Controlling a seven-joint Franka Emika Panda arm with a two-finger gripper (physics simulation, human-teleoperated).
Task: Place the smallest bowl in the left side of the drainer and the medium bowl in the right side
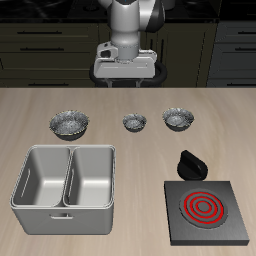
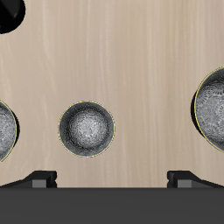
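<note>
Three crinkly silver bowls stand in a row across the middle of the table. The smallest bowl point(image 1: 134, 122) is the middle one and lies under the gripper in the wrist view point(image 2: 86, 129). The medium bowl point(image 1: 177, 120) stands beside it, cut off at the wrist view's edge point(image 2: 5, 131). The grey two-compartment drainer point(image 1: 65, 150) sits near the table's front edge, both compartments empty. My gripper point(image 1: 127, 76) hangs high above the table's back, behind the smallest bowl. In the wrist view the gripper point(image 2: 114, 179) is open and empty, its fingertips point(image 2: 39, 180) wide apart.
The largest bowl point(image 1: 70, 123) stands behind the drainer and also shows in the wrist view point(image 2: 213, 108). A black stove plate with red rings point(image 1: 206, 208) sits near the front edge. A black knob-like object point(image 1: 191, 163) lies just behind it.
</note>
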